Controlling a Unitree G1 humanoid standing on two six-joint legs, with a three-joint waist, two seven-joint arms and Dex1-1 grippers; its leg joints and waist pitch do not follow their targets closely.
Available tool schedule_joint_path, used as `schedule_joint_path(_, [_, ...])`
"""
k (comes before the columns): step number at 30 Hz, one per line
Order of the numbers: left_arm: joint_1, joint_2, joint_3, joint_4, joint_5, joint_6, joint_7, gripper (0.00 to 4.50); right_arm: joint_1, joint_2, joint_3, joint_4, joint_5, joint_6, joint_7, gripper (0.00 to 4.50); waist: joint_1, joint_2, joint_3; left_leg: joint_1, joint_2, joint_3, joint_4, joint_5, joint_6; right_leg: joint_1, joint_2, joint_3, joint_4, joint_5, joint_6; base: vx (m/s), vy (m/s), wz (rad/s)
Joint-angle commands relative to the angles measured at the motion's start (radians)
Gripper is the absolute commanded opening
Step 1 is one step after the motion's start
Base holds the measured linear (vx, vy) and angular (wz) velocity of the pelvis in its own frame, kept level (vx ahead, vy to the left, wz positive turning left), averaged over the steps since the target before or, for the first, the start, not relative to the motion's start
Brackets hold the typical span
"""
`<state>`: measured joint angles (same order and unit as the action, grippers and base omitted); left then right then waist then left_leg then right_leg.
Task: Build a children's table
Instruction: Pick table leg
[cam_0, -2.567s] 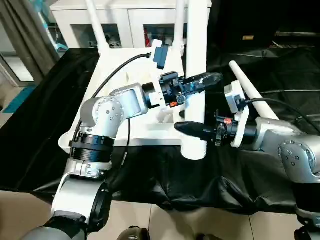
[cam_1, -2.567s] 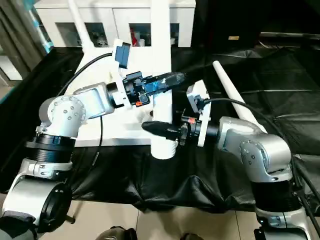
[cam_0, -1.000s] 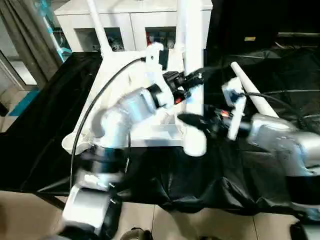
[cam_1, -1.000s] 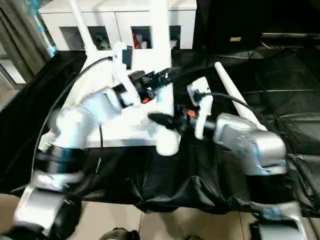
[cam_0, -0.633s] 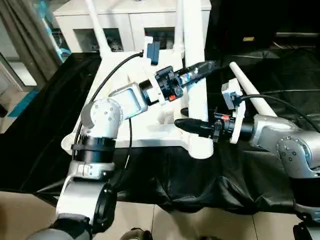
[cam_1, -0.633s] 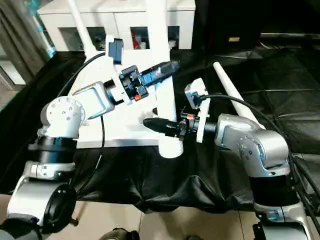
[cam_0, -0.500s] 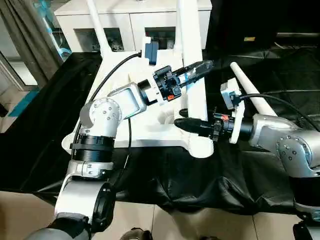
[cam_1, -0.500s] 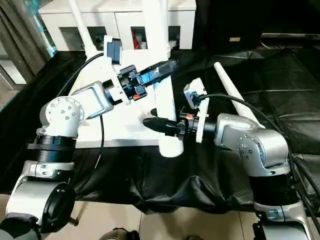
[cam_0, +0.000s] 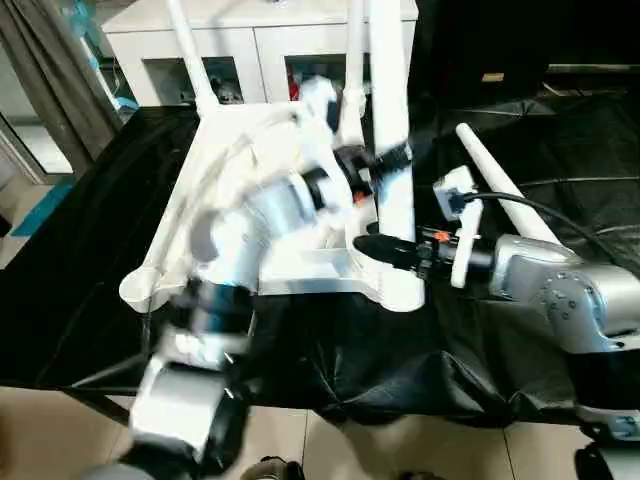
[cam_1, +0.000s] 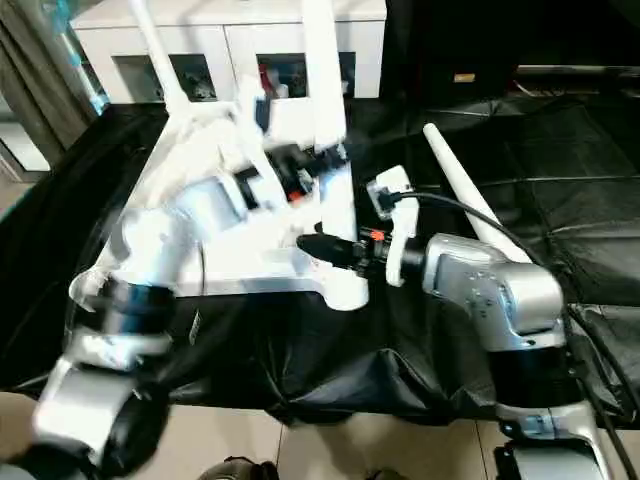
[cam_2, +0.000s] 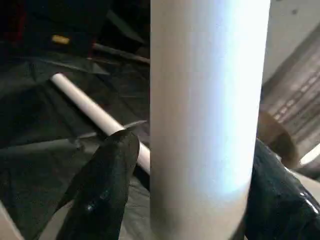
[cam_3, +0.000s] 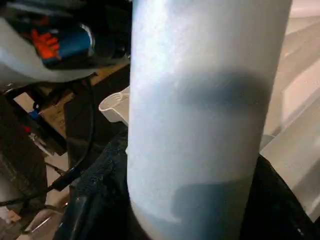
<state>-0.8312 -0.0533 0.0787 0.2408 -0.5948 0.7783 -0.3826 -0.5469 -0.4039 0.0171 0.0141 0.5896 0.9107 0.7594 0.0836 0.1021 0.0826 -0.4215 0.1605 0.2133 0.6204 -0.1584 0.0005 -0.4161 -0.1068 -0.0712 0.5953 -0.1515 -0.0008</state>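
Left eye view: three upright table legs (cam_0: 388, 110), one loose leg (cam_0: 500, 190); the right gripper (cam_0: 385, 250) clamps the front leg, the left gripper is open around it.

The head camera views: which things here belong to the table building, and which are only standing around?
Part of the job:
- table top, underside up
- upright leg at its near corner, between both grippers
- loose leg on the black cloth

Not part of it:
- white cabinet behind
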Motion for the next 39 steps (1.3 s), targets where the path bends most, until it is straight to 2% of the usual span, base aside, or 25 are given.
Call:
schedule_joint_path(1, [0.013, 0.0, 0.004, -0.007, 0.025, -0.006, 0.053, 2.63, -0.029, 0.007, -0.006, -0.015, 0.0, -0.019, -0.009, 1.93, -0.004, -0.033, -0.092, 0.035, 0.053, -0.04, -0.066, -0.177, 0.079, 0.048, -0.041, 0.028, -0.08, -0.342, -0.154, 0.0, 0.0, 0.0])
schedule_joint_path(2, [0.013, 0.0, 0.004, -0.007, 0.025, -0.006, 0.053, 2.63, -0.029, 0.007, -0.006, -0.015, 0.0, -0.019, -0.009, 1.93, -0.004, -0.038, -0.092, 0.035, 0.053, -0.04, -0.067, -0.177, 0.078, 0.048, -0.041, 0.028, -0.081, -0.345, -0.152, 0.0, 0.0, 0.0])
schedule_joint_path(3, [0.01, -0.008, 0.016, -0.007, 0.026, -0.014, 0.071, 2.61, -0.033, 0.01, -0.006, -0.011, -0.002, -0.023, -0.011, 1.93, -0.003, -0.035, -0.092, 0.035, 0.053, -0.04, -0.067, -0.183, 0.074, 0.047, -0.041, 0.028, -0.081, -0.354, -0.149, 0.0, 0.0, 0.0])
schedule_joint_path(7, [0.004, -0.011, 0.023, -0.021, 0.047, -0.054, 0.094, 2.22, -0.043, 0.018, -0.004, 0.006, -0.024, -0.046, -0.019, 1.93, -0.004, -0.04, -0.092, 0.033, 0.052, -0.04, -0.067, -0.179, 0.077, 0.048, -0.042, 0.028, -0.083, -0.354, -0.14, 0.0, 0.0, 0.0])
schedule_joint_path(10, [0.008, -0.001, 0.012, -0.03, 0.048, -0.077, 0.059, 2.08, -0.043, 0.022, -0.004, 0.009, -0.017, -0.066, -0.001, 1.93, -0.002, -0.039, -0.095, 0.033, 0.053, -0.041, -0.066, -0.167, 0.081, 0.048, -0.043, 0.029, -0.08, -0.35, -0.138, 0.0, 0.0, 0.0])
schedule_joint_path(11, [0.01, 0.003, 0.009, -0.04, 0.041, -0.077, 0.043, 1.95, -0.041, 0.02, -0.007, 0.006, -0.004, -0.052, 0.006, 2.49, -0.002, -0.039, -0.095, 0.033, 0.054, -0.041, -0.066, -0.161, 0.084, 0.047, -0.042, 0.029, -0.079, -0.339, -0.141, 0.0, 0.0, 0.0])
schedule_joint_path(13, [0.01, 0.004, 0.008, -0.041, 0.039, -0.076, 0.041, 1.93, -0.04, 0.019, -0.007, 0.005, -0.003, -0.051, 0.006, 2.63, -0.002, -0.037, -0.095, 0.033, 0.053, -0.04, -0.065, -0.157, 0.09, 0.047, -0.042, 0.029, -0.078, -0.328, -0.147, 0.0, 0.0, 0.0])
schedule_joint_path(14, [0.008, 0.007, 0.007, -0.053, 0.018, -0.065, 0.016, 1.92, -0.036, 0.008, -0.005, 0.0, 0.0, -0.046, 0.016, 2.69, -0.001, -0.04, -0.097, 0.033, 0.053, -0.039, -0.064, -0.155, 0.092, 0.048, -0.042, 0.029, -0.077, -0.327, -0.15, 0.0, 0.0, 0.0])
schedule_joint_path(16, [0.004, 0.014, 0.0, -0.062, 0.004, -0.048, -0.003, 1.86, -0.031, -0.007, -0.003, -0.007, -0.004, -0.05, 0.028, 3.05, 0.0, -0.038, -0.096, 0.033, 0.053, -0.04, -0.065, -0.156, 0.089, 0.048, -0.042, 0.029, -0.077, -0.332, -0.15, 0.0, 0.0, 0.0])
schedule_joint_path(18, [0.002, 0.02, -0.007, -0.063, 0.001, -0.043, -0.015, 1.86, -0.029, -0.016, -0.002, -0.01, -0.004, -0.049, 0.039, 3.09, 0.0, -0.038, -0.096, 0.035, 0.053, -0.039, -0.065, -0.163, 0.084, 0.047, -0.041, 0.029, -0.077, -0.339, -0.149, 0.0, 0.0, 0.0])
schedule_joint_path(19, [0.001, 0.037, -0.033, -0.065, 0.005, -0.031, -0.052, 1.86, -0.021, -0.046, 0.005, -0.019, 0.002, -0.038, 0.074, 3.19, -0.001, -0.043, -0.099, 0.036, 0.054, -0.038, -0.064, -0.16, 0.083, 0.049, -0.041, 0.03, -0.076, -0.334, -0.151, 0.0, 0.0, 0.0])
schedule_joint_path(22, [0.002, 0.057, -0.064, -0.073, 0.009, -0.014, -0.101, 1.86, -0.01, -0.086, 0.014, -0.029, 0.013, -0.021, 0.118, 3.21, 0.007, -0.041, -0.103, 0.037, 0.056, -0.038, -0.062, -0.139, 0.09, 0.049, -0.044, 0.032, -0.071, -0.311, -0.157, 0.0, 0.0, 0.0])
schedule_joint_path(24, [0.0, 0.064, -0.073, -0.075, 0.007, -0.007, -0.12, 1.86, -0.01, -0.098, 0.014, -0.024, 0.017, -0.014, 0.128, 3.21, 0.005, -0.042, -0.102, 0.033, 0.054, -0.038, -0.061, -0.133, 0.093, 0.05, -0.043, 0.031, -0.069, -0.298, -0.165, 0.0, 0.0, 0.0])
schedule_joint_path(28, [-0.003, 0.074, -0.084, -0.078, -0.017, 0.012, -0.165, 1.86, -0.014, -0.111, 0.017, -0.011, 0.019, -0.001, 0.143, 3.21, 0.006, -0.046, -0.104, 0.033, 0.054, -0.037, -0.059, -0.141, 0.091, 0.052, -0.046, 0.03, -0.072, -0.325, -0.168, 0.0, 0.0, 0.0])
schedule_joint_path(33, [-0.005, 0.068, -0.075, -0.083, -0.046, 0.033, -0.177, 1.86, -0.012, -0.116, 0.028, -0.017, 0.028, 0.011, 0.163, 3.21, 0.005, -0.044, -0.105, 0.034, 0.054, -0.037, -0.057, -0.138, 0.091, 0.052, -0.044, 0.03, -0.07, -0.312, -0.175, 0.0, 0.0, 0.0])
schedule_joint_path(39, [-0.01, 0.069, -0.07, -0.08, -0.058, 0.048, -0.199, 1.86, 0.015, -0.131, 0.071, -0.051, 0.023, 0.036, 0.195, 3.21, 0.007, -0.044, -0.105, 0.034, 0.055, -0.038, -0.058, -0.144, 0.09, 0.052, -0.044, 0.03, -0.07, -0.308, -0.177, 0.0, 0.0, 0.0])
